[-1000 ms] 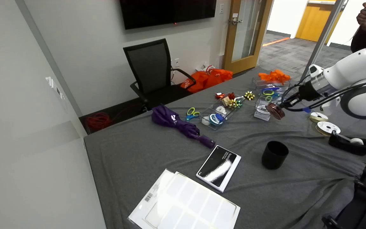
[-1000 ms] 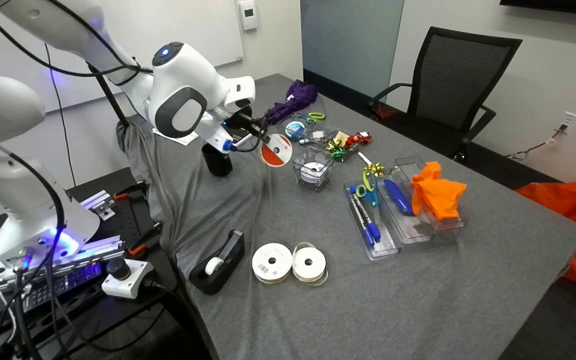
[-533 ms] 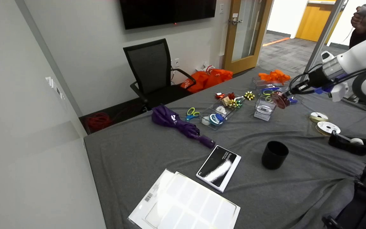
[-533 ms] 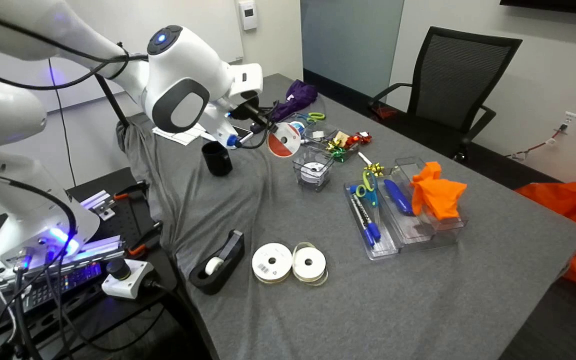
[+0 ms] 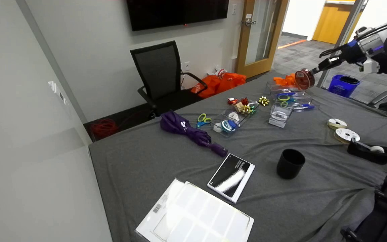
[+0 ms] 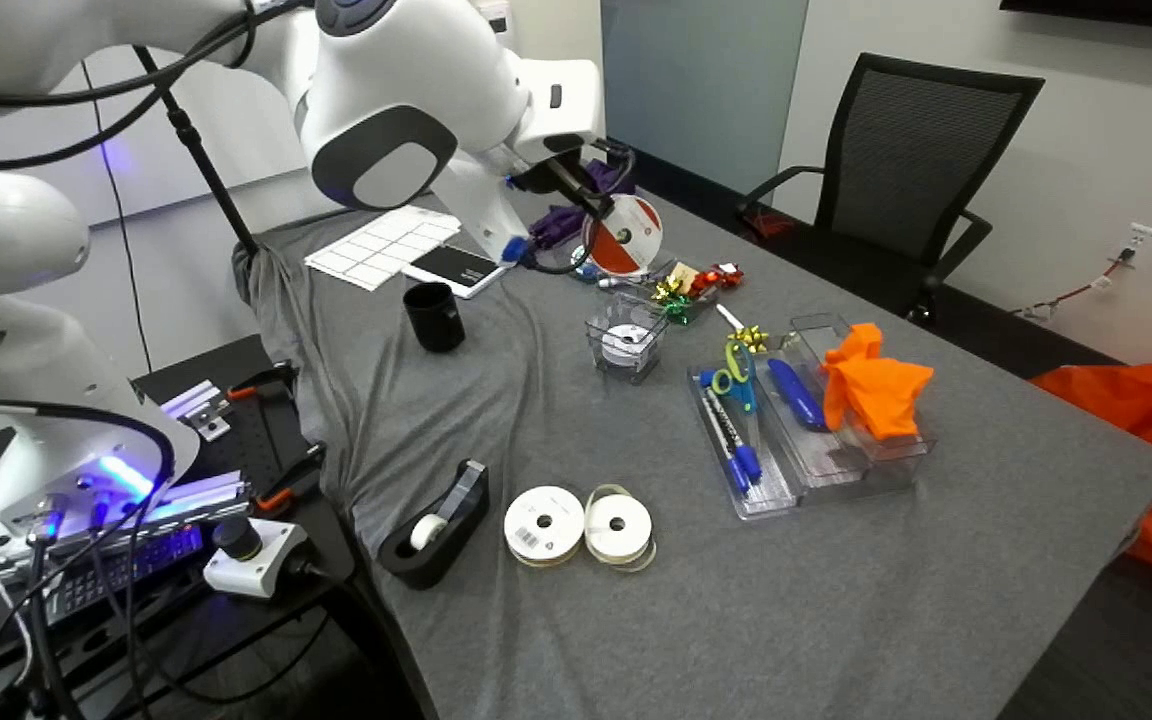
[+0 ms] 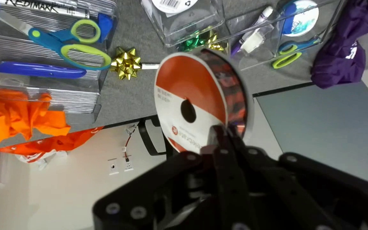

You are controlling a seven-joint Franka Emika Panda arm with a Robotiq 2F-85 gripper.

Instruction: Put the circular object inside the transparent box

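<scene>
We see a white robot arm [image 6: 406, 90] reaching over a worktop [image 6: 836, 600] covered in grey cloth. Its pincer [image 7: 223, 131] is pinched narrow on the edge of a ribbon spool [image 7: 203, 95], a round reel with a red-and-white printed face and plaid ribbon around its side. In the wrist view the spool sits right at the pincer's tips: its near edge is between the fingers, and the rest of the disc juts out past them, up and to the left of that picture. One finger lies over the printed face; the second is dark and blurred against the far side. In both exterior views the spool is up in the air, tilted on edge, off the worktop.

The small clear box [image 6: 620, 373] stands on the worktop, apart from the spool and lower than it. Inside it we can make out a white roll [image 6: 628, 340].

In an exterior view, clear trays [image 6: 831, 462] near the box carry scissors [image 6: 744, 392], blue-capped pens [image 6: 733, 450] and an orange cloth [image 6: 876, 385]. Two white reels [image 6: 551, 542] lie flat just beside a black tape dispenser [image 6: 456, 530]. A black cup [image 5: 289, 166] stands upright, well apart from a folded purple umbrella [image 5: 193, 132].
</scene>
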